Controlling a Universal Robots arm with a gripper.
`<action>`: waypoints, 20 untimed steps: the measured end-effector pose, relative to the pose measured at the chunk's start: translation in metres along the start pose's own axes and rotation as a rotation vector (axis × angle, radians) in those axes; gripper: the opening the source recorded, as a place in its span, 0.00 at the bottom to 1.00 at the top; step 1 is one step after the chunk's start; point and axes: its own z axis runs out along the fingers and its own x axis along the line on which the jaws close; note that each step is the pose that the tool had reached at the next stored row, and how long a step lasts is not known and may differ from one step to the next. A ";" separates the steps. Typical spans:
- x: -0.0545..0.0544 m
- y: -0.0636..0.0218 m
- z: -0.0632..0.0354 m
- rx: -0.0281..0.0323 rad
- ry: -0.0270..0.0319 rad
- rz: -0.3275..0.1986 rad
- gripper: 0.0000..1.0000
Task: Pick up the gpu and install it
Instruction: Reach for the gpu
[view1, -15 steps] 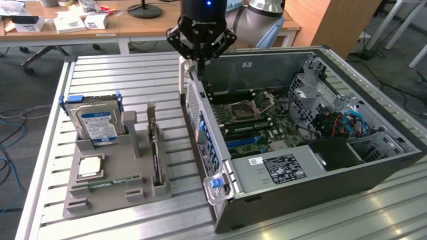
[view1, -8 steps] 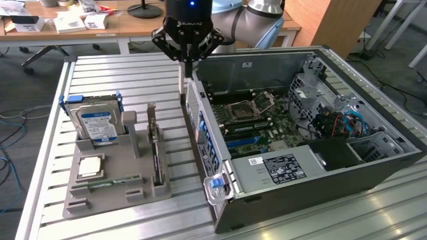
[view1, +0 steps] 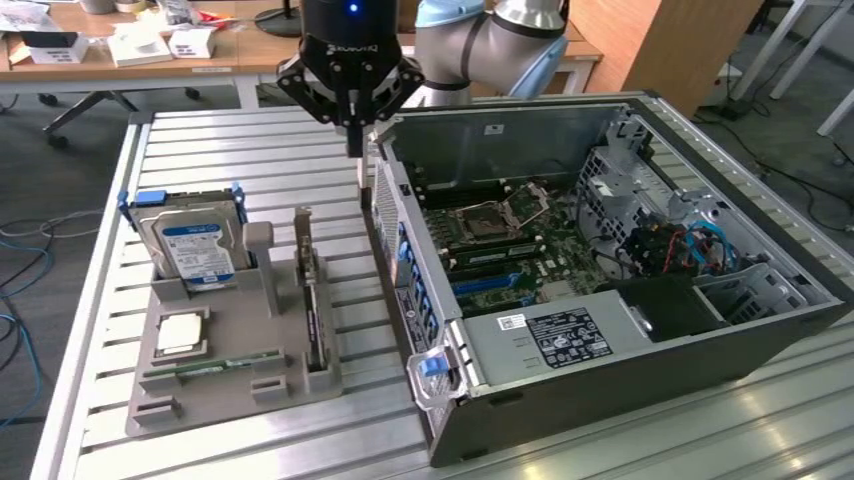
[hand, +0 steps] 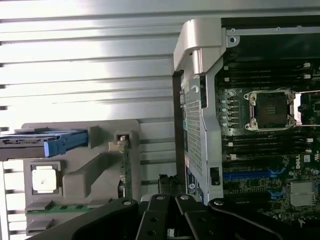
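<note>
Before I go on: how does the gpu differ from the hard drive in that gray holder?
The gpu is a thin dark card; the hard drive is a thicker silver block with a blue label. The gpu carries a metal bracket at one end; the hard drive sits in a blue frame. Both stand in the gray holder.

Arm (view1: 497, 35) cut off at twelve o'clock of the exterior view, gpu (view1: 310, 300) edge-on, its face hidden, power supply label (view1: 567, 335) too small to read

Only a narrow lane separates parts holder (view1: 214, 395) from computer case (view1: 641, 385).
</note>
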 end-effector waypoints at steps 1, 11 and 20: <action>0.003 -0.0003 0.0000 0.0002 0.0000 0.000 0.11; 0.035 -0.0024 0.0002 0.0011 -0.0004 0.007 0.11; 0.057 -0.0039 0.0004 0.0021 -0.0007 0.013 0.11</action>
